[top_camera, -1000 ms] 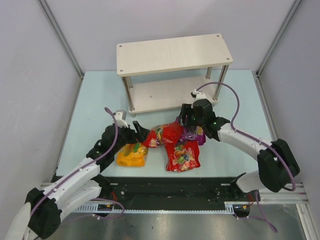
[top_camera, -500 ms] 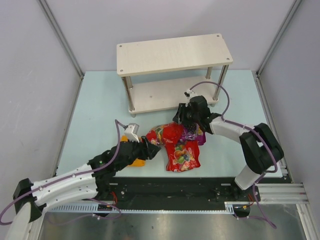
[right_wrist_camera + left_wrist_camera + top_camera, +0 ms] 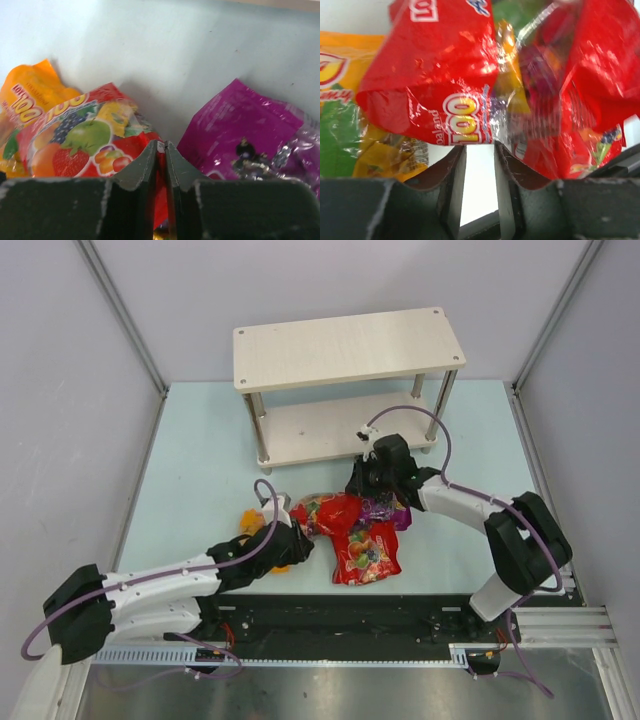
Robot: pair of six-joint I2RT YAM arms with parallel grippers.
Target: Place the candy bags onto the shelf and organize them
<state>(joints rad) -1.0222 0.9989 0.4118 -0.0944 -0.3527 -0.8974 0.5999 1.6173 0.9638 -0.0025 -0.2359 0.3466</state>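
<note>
Glossy red candy bag, light, slippery: right hand pinches its two-o'clock seam; left hand grip unclear.

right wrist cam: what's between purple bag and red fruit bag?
Only bare table between purple bag and red bag; the right gripper sits at the gap's near end. Right wrist view.

Left arm: has dropped low and stretched across; the orange bag it was beside is now mostly hidden under its forearm.
Left gripper: narrowed from wide open to a slim gap, with the edge of the upper red bag just ahead of its fingertips.
Right gripper: edged sideways; jaws drawn almost together from half open, red film in the slit.
</note>
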